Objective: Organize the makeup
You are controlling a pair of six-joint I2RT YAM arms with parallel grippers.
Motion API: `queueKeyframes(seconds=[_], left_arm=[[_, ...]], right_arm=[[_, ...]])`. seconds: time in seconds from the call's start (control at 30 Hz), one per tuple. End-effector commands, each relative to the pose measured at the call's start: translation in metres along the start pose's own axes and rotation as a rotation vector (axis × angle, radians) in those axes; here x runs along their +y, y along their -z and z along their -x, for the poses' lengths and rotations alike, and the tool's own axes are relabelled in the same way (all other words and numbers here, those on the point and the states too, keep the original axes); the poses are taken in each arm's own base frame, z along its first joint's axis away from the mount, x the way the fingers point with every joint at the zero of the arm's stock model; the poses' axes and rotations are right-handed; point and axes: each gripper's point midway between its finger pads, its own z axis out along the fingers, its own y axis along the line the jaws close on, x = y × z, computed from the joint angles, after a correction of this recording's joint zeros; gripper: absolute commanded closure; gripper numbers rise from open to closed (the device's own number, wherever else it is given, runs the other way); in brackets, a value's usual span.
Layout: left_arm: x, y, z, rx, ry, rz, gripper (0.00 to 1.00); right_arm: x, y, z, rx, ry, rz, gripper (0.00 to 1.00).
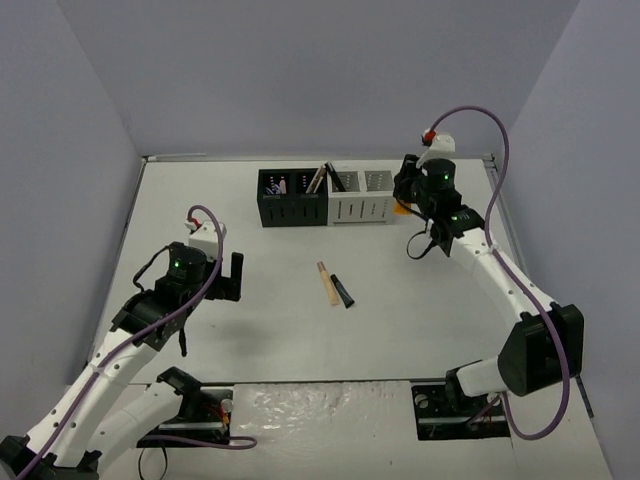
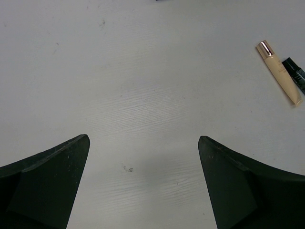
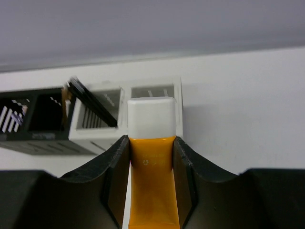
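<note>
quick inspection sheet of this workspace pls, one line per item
surface: white table, faint scuffs
job's things: orange tube held by the right gripper; tan tube and black tube lying side by side mid-table; slim sticks standing in the black organizer and white organizer
clutter: nothing seen
grippers: left gripper open over bare table; right gripper fingers shut on the orange tube
cables: purple cables along both arms, off the items
surroundings: plain walls on three sides
</note>
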Motion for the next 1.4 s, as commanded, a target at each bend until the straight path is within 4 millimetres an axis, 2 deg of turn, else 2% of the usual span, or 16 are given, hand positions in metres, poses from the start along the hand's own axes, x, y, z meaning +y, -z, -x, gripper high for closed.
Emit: queueKeyframes(seconds=[0.0,0.2,0.37,0.47,0.73,0.97,1.2,1.37], left_arm=[[-0.007,-0.002,0.018,-0.062,0.026,-0.037,0.03],[-0.008,-0.006,0.016,-0.047,0.009,-0.042,0.03],[-0.011,-0.007,0.017,-0.051,0.009,-0.064,0.03],[-0.012,-0.007,0.017,-0.052,0.005,-0.067,0.03],[-0.012,-0.009,0.017,-0.056,0.004,-0.074,0.03],[-0.015,-0.009,0.019,-0.067,0.006,-0.091,0.03],[-0.017,-0.008,0.02,-0.078,0.006,-0.104,0.03],[-0.015,-0.006,0.021,-0.085,0.003,-0.097,0.03]], right_arm=[[0.037,-0.018,0.096,-0.348,0.06,0.134,0.94],[0.051,-0.039,0.129,-0.545,0.096,0.18,0.91],[0.054,-0.069,0.134,-0.603,0.121,0.162,0.87],[0.051,-0.086,0.125,-0.606,0.12,0.141,0.84],[0.039,-0.122,0.093,-0.582,0.143,0.079,0.83],[0.036,-0.139,0.066,-0.541,0.133,0.082,0.81],[0.037,-0.147,0.05,-0.511,0.14,0.094,0.65],[0.035,-0.147,0.041,-0.485,0.145,0.092,0.6]])
